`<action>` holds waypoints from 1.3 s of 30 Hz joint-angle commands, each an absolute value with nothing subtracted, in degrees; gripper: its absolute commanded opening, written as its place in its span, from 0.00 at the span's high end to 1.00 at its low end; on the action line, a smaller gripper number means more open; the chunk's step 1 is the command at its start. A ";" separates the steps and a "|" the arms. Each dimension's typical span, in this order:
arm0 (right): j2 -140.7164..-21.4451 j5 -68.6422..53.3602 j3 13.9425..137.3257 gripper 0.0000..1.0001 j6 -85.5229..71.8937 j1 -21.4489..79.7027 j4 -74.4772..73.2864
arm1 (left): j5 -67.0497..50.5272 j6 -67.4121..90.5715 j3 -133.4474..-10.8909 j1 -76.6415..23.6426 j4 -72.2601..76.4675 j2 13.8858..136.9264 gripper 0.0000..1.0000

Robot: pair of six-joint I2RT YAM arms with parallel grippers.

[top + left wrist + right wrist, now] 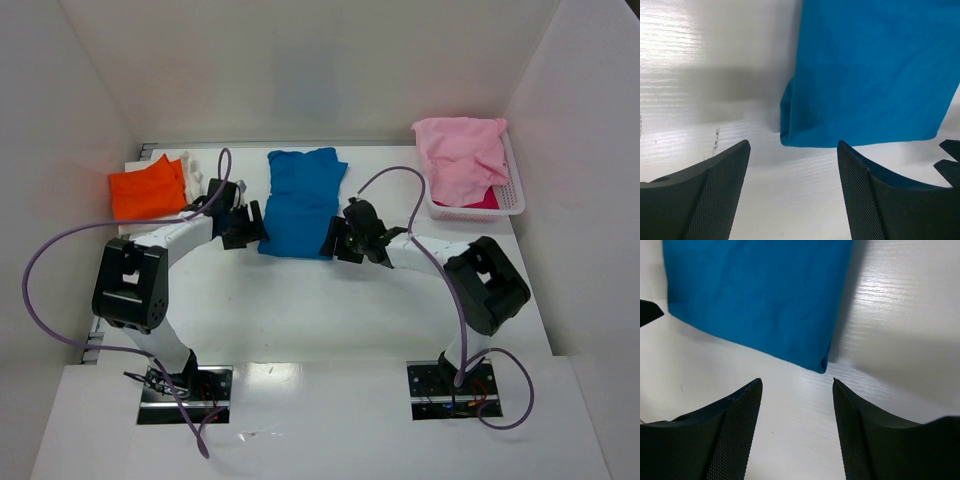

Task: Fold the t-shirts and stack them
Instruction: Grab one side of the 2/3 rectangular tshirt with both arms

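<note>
The folded orange cotton tee (148,190) lies out left of my left gripper (792,150). I judge it the stack's top. Both my jaws stand spread and empty, a near corner of the flat bright blue cotton tee (303,200) just ahead of each, set for a fold. Beyond my right gripper (797,382), the pale pink tee (460,160) sits in the white plastic basket (475,211).

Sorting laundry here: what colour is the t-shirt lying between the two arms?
The t-shirt is bright blue, clearest in the top external view.
</note>
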State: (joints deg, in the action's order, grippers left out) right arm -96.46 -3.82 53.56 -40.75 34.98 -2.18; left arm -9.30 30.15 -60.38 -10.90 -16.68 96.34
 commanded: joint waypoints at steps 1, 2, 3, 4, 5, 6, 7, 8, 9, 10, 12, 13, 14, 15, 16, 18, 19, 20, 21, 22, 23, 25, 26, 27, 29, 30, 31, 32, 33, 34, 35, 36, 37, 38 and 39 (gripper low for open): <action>-98.26 -2.46 53.44 0.36 -41.40 35.24 0.79 | -9.93 30.50 -60.38 -10.63 -14.50 98.00 0.23; -98.86 -2.06 53.44 0.37 -41.40 35.24 0.79 | -10.33 30.50 -60.38 -10.63 -14.50 98.59 0.23; -99.51 -1.93 53.83 0.37 -41.40 35.24 0.79 | -10.46 30.50 -60.38 -10.63 -14.50 99.31 0.23; -99.67 -1.93 53.96 0.37 -41.40 35.24 0.79 | -10.46 30.50 -60.38 -10.63 -14.11 99.49 0.24; -99.67 -1.93 53.96 0.39 -41.40 35.24 0.79 | -10.46 30.50 -60.38 -10.63 -13.98 99.88 0.24; -100.06 -1.54 53.96 0.39 -41.40 35.24 0.79 | -10.46 30.50 -60.38 -10.63 -13.97 100.02 0.27; -100.19 -1.41 53.96 0.40 -41.40 35.24 0.79 | -10.46 30.50 -60.77 -10.63 -13.97 100.41 0.29; -100.20 -1.41 54.35 0.41 -41.40 35.24 0.79 | -10.46 30.50 -60.91 -10.63 -13.97 100.55 0.29; -100.20 -0.95 54.49 0.42 -41.40 35.24 0.79 | -10.46 30.50 -60.91 -10.63 -13.97 100.55 0.29; -100.58 -0.79 54.49 0.43 -41.40 35.24 0.79 | -10.46 30.50 -60.91 -10.63 -13.97 101.00 0.29; -101.11 -0.79 54.94 0.44 -41.40 35.24 1.18 | -10.46 30.50 -60.91 -10.63 -13.97 101.16 0.30; -101.76 -0.79 55.11 0.44 -41.40 35.24 1.32 | -10.46 30.50 -60.91 -10.63 -13.97 101.16 0.30; -101.95 -1.23 55.61 0.46 -41.40 35.24 1.32 | -10.84 30.50 -60.91 -10.63 -13.97 101.54 0.30; -102.52 -1.40 55.81 0.46 -41.40 35.24 1.32 | -10.98 30.50 -60.91 -10.63 -13.97 101.69 0.30; -103.18 -1.41 55.81 0.47 -41.40 35.24 1.32 | -10.99 30.50 -60.91 -10.63 -13.97 101.69 0.32; -103.73 -1.41 56.34 0.48 -41.40 35.24 1.32 | -11.51 30.50 -60.91 -10.63 -13.45 101.69 0.36; -103.89 -1.41 56.34 0.50 -41.40 35.24 1.69 | -11.51 30.50 -60.91 -10.63 -13.45 102.06 0.38; -104.32 -1.41 56.34 0.50 -41.77 35.24 1.84 | -11.51 30.50 -61.28 -10.63 -13.45 102.22 0.41; -104.50 -1.41 56.34 0.51 -41.92 35.24 1.85 | -11.51 30.50 -61.43 -10.63 -13.45 102.22 0.43; -104.50 -1.41 56.34 0.52 -41.92 35.24 1.85 | -11.51 30.50 -61.44 -10.63 -13.45 102.22 0.46; -104.50 -1.41 56.34 0.54 -41.92 35.24 1.85 | -11.51 30.50 -61.44 -10.63 -13.45 102.22 0.49; -104.50 -0.79 56.34 0.56 -41.92 35.24 1.85 | -11.51 30.50 -61.44 -10.63 -13.45 102.74 0.53; -104.50 -0.79 56.34 0.59 -41.92 35.24 1.85 | -11.51 30.50 -61.44 -10.63 -13.45 102.74 0.54; -104.50 -0.79 56.70 0.62 -41.92 35.24 1.85 | -11.51 30.50 -61.44 -10.63 -13.45 102.74 0.57; -105.03 -0.79 56.87 0.69 -41.92 35.24 1.85 | -11.51 30.50 -61.44 -10.63 -13.45 102.74 0.61; -105.03 -0.79 57.21 0.74 -41.92 35.24 1.85 | -11.86 30.50 -61.44 -10.63 -13.10 103.09 0.63; -105.03 -0.79 57.39 0.79 -41.92 35.24 1.85 | -12.04 30.50 -61.44 -10.63 -12.92 103.27 0.68; -105.03 -0.79 57.39 0.82 -41.92 35.24 1.85 | -12.39 30.50 -61.44 -10.63 -12.57 103.27 0.72; -105.03 -0.79 57.39 0.90 -41.92 35.24 1.85 | -13.08 30.50 -61.44 -10.63 -12.39 103.27 0.76; -105.03 -0.45 57.39 0.94 -41.92 35.24 1.85 | -13.36 30.50 -61.44 -10.63 -12.39 103.27 0.80; -105.03 -0.27 57.39 0.97 -41.92 35.24 1.85 | -13.81 30.50 -61.44 -10.63 -11.99 103.61 0.84; -105.03 0.19 57.39 0.98 -41.92 35.24 1.85 | -14.40 30.50 -61.44 -10.63 -11.78 103.80 0.90; -105.03 0.44 57.39 1.00 -41.92 35.24 1.45 | -14.59 30.50 -61.44 -10.97 -11.78 103.80 0.94; -105.03 0.78 57.39 1.00 -41.92 35.24 1.23 | -14.59 30.50 -61.10 -11.16 -11.78 103.80 0.96; -104.58 0.96 57.06 1.00 -41.92 35.24 1.23 | -14.59 30.50 -60.91 -11.55 -11.78 103.80 0.98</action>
State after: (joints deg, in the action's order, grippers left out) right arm -104.42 -1.95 55.51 -42.36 34.96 0.48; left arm -13.08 30.33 -60.38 -11.04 -13.39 103.09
